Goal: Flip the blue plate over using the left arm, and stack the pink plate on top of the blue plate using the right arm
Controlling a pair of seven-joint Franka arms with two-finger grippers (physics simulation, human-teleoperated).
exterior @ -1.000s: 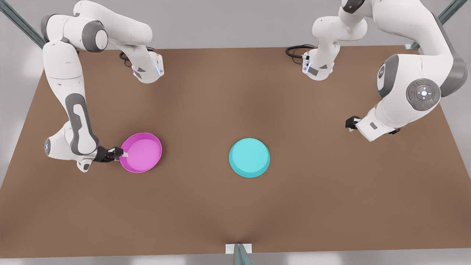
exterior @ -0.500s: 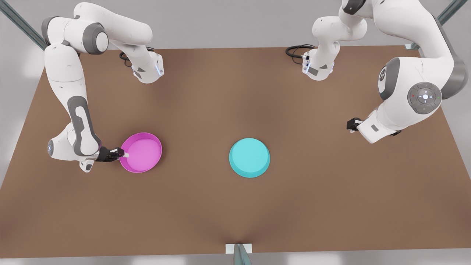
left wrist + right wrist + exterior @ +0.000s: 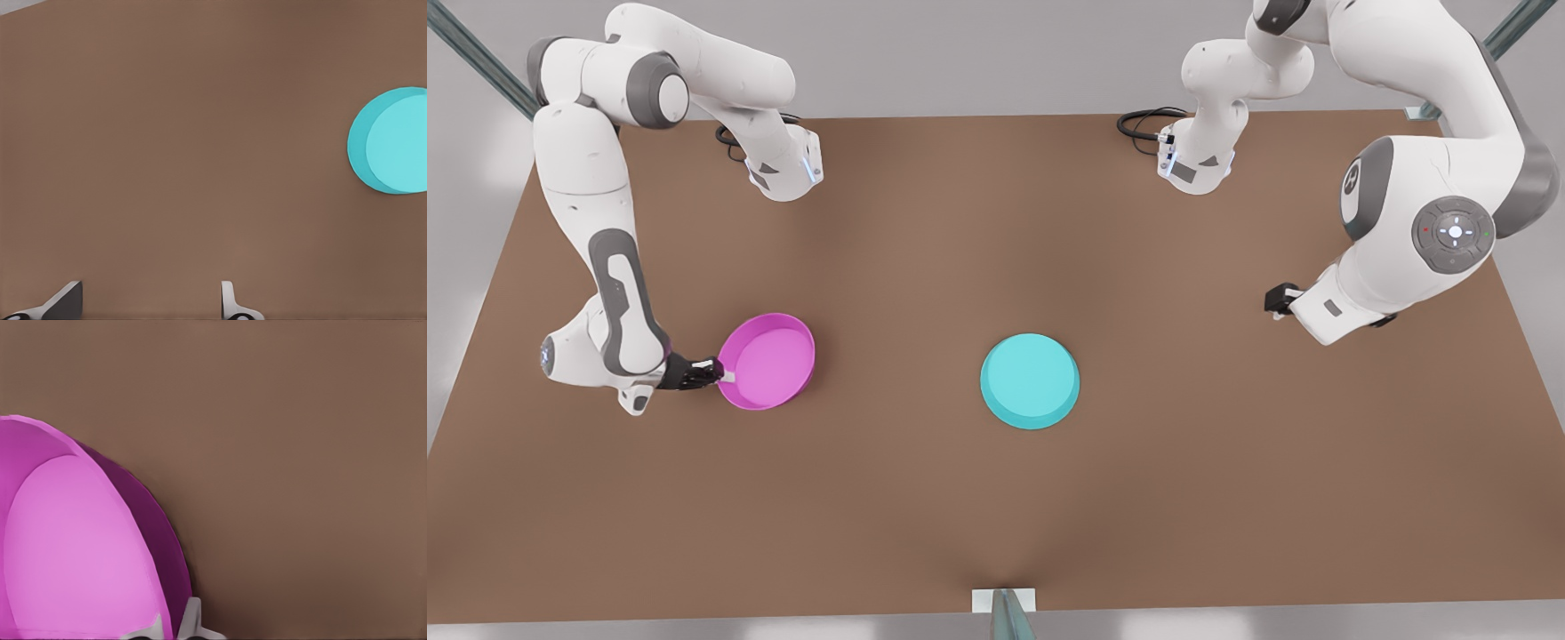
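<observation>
Bright even light, faint soft shadows, no glare

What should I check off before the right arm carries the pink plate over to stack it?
1. Blue plate flipped, flat underside up: ok.
2. Right hand shut on the pink plate rim, one finger inside, one outside: ok, seen in the right wrist view.
3. Pink plate off the table: cannot tell; it looks tilted.
4. Path between the plates over bare table: ok.
5. Left hand away from the blue plate, open, arm waiting at the front view's right: ok.
6. Blue plate lying flat, free of both hands: ok.
</observation>
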